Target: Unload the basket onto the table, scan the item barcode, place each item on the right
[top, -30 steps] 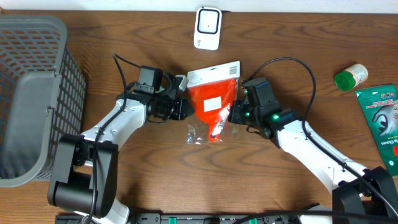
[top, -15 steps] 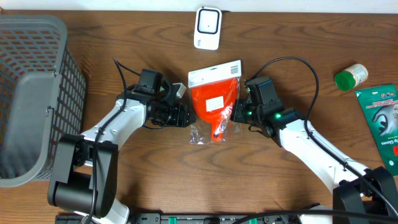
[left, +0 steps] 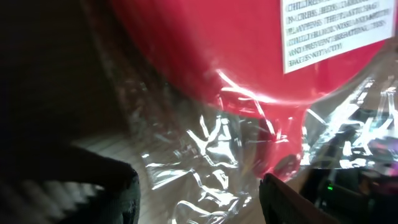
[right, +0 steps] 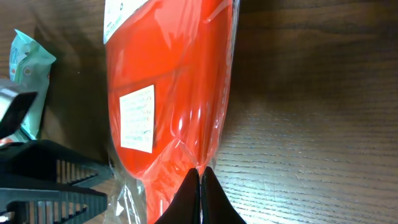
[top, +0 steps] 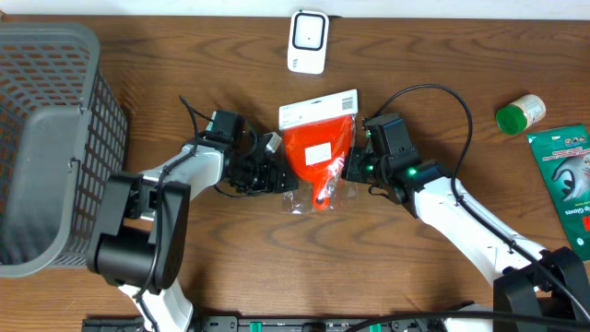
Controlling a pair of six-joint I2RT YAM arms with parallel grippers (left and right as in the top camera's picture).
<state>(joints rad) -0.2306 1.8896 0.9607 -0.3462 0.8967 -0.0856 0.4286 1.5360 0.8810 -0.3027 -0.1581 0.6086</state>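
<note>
The item (top: pixel 318 148) is an orange-red piece in a clear plastic bag with a white header card, held up above mid-table. My right gripper (top: pixel 348 166) is shut on the bag's right edge; the right wrist view shows its fingertips (right: pixel 200 180) pinching the film beside the red body (right: pixel 168 81). My left gripper (top: pixel 277 180) stands open at the bag's lower left. In the left wrist view its jaws (left: pixel 199 196) straddle crinkled clear film without closing on it, and the red item (left: pixel 205 50) with a white warning label fills the frame above. A small barcode shows on the header card.
A white scanner-like device (top: pixel 308 41) lies at the back edge, above the item. A grey mesh basket (top: pixel 46 138) stands at the left. A green-capped bottle (top: pixel 519 114) and a green glove package (top: pixel 567 180) lie at the far right.
My left gripper has opened and slid from the bag's upper left edge down to its lower left corner. The right gripper has kept its hold, and the bag has barely shifted.
</note>
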